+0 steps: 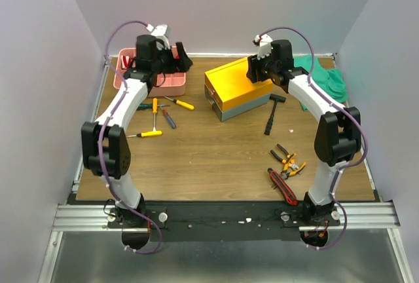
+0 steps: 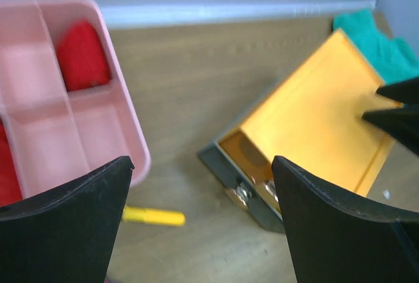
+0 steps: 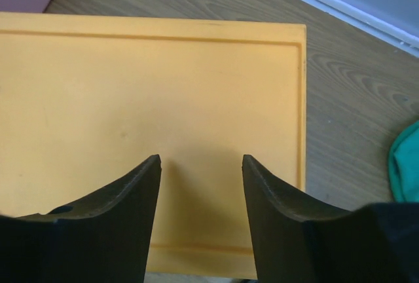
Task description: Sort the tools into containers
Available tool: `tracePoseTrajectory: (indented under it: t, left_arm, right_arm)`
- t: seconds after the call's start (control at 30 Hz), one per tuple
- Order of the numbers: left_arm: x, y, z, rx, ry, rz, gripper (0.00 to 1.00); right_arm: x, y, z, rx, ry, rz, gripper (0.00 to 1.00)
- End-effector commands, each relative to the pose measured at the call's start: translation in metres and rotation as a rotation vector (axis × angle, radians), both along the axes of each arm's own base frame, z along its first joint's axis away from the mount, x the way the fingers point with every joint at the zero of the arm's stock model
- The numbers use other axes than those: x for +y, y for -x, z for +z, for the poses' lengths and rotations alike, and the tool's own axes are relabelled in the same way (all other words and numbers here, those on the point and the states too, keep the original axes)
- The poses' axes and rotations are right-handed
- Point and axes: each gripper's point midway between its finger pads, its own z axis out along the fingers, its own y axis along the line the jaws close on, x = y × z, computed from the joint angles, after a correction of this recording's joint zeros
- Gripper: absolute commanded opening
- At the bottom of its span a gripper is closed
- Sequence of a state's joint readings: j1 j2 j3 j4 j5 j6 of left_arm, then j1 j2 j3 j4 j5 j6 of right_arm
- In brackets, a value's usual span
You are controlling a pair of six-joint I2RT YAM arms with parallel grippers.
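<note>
The pink tray (image 1: 171, 88) sits at the back left, partly under my left arm; in the left wrist view (image 2: 127, 132) some compartments hold red things (image 2: 82, 57). The grey toolbox with its yellow lid (image 1: 236, 83) stands at the back middle. My left gripper (image 1: 182, 57) is open and empty (image 2: 203, 165), above the gap between tray and toolbox. My right gripper (image 1: 260, 70) is open and empty (image 3: 201, 160), just above the lid (image 3: 150, 86). Yellow screwdrivers (image 1: 155, 109) and a purple one (image 1: 169, 119) lie front of the tray. The hammer (image 1: 272, 116), pliers (image 1: 288, 162) and cutter (image 1: 283, 187) lie on the right.
A green cloth (image 1: 327, 80) lies at the back right corner, right of the toolbox. Grey walls close the table on three sides. One yellow handle (image 2: 154, 216) lies on the wood just beside the tray's corner.
</note>
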State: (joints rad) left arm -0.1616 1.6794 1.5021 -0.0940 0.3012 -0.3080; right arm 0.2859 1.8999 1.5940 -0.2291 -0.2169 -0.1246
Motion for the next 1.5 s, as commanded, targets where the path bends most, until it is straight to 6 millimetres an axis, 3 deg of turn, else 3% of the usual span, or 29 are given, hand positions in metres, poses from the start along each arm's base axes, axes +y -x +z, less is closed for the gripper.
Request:
tracePoseTrajectory:
  t: [0.0,0.07,0.17,0.27,0.3,0.33,0.47,0.67,1.0,1.1,1.23,1.43,1.47]
  left_arm:
    - [-0.053,0.024,-0.072,0.330,0.052,-0.072,0.97]
    - [-0.066,0.028,-0.080,0.364,0.060,-0.074,0.94]
    - [-0.072,0.036,-0.103,0.438,0.074,-0.027,0.91]
    - [-0.075,0.043,-0.120,0.480,0.080,-0.004,0.88]
    - [-0.079,0.046,-0.123,0.486,0.074,-0.009,0.88]
    - [-0.080,0.045,-0.126,0.485,0.065,-0.001,0.88]
    - [-0.083,0.038,-0.131,0.481,0.059,0.029,0.84]
    - [-0.090,0.036,-0.135,0.482,0.066,0.021,0.82]
    - [-0.119,0.035,-0.154,0.490,0.024,-0.025,0.85]
    - [-0.115,0.033,-0.162,0.512,0.002,0.023,0.84]
    - [-0.095,0.034,-0.165,0.530,-0.055,0.127,0.83]
    - [-0.051,0.050,-0.170,0.551,-0.168,0.203,0.83]
    - [-0.040,0.055,-0.179,0.571,-0.182,0.215,0.83]
  right_arm:
    - [-0.020,0.000,-0.012,-0.007,0.088,-0.050,0.57]
    - [-0.029,0.007,-0.022,0.011,0.122,-0.067,0.56]
    - [-0.046,0.015,-0.025,0.023,0.153,-0.093,0.56]
    - [-0.069,0.027,-0.042,0.076,0.176,-0.134,0.56]
    - [-0.076,0.031,-0.039,0.075,0.175,-0.145,0.56]
    - [-0.086,0.038,-0.051,0.105,0.182,-0.156,0.56]
    - [-0.095,0.055,-0.060,0.121,0.229,-0.141,0.56]
    - [-0.094,0.067,-0.061,0.127,0.207,-0.128,0.57]
    - [-0.091,0.067,-0.061,0.121,0.192,-0.114,0.67]
    - [-0.091,0.070,-0.065,0.127,0.193,-0.112,0.67]
    - [-0.095,0.072,-0.068,0.132,0.207,-0.129,0.69]
    - [-0.105,0.072,-0.076,0.133,0.247,-0.163,0.71]
    - [-0.106,0.073,-0.078,0.137,0.248,-0.163,0.72]
